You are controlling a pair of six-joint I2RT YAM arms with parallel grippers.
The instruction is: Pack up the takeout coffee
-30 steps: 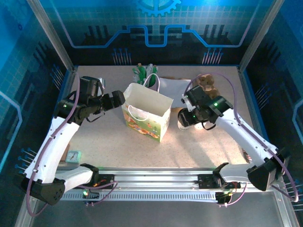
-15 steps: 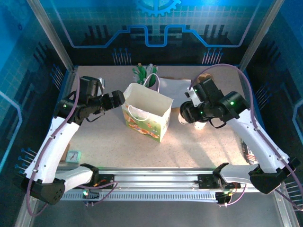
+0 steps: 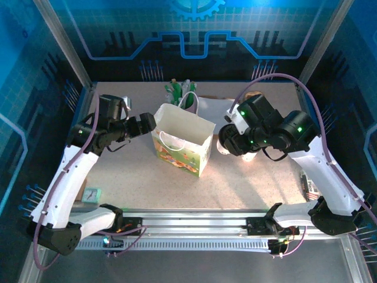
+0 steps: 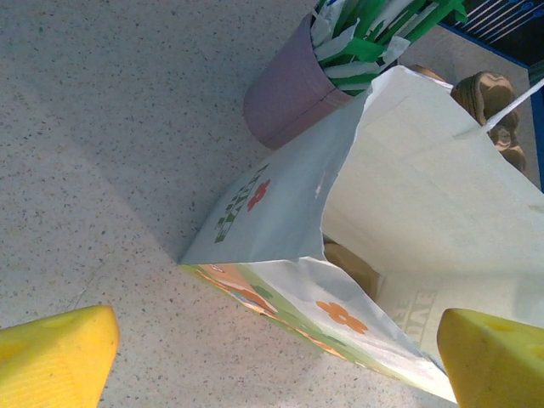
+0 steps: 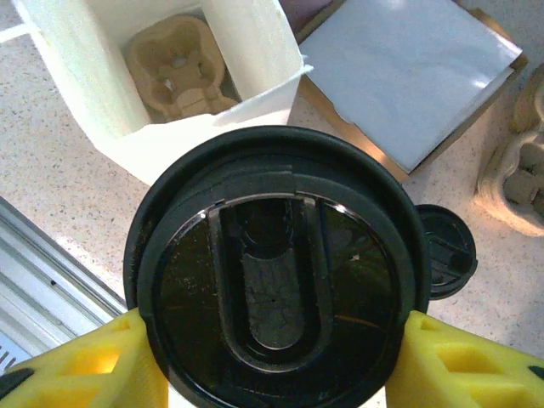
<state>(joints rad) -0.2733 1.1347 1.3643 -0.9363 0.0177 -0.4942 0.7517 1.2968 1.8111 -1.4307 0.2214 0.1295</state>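
Takeout coffee [image 5: 276, 272], lid on, hangs clamped in the right gripper [image 5: 272, 361] just beside the flowered paper bag [image 3: 188, 154], which a clipped rim could topple, since the left gripper [image 3: 148, 122] sits spread at its edge, gripping nothing.

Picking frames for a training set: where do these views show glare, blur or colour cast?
Top external: blue cast overall, bright patch on the table right of the paper bag. Left wrist: bag sharp, yellow fingers soft at the corners. Right wrist: small glints on the black lid.
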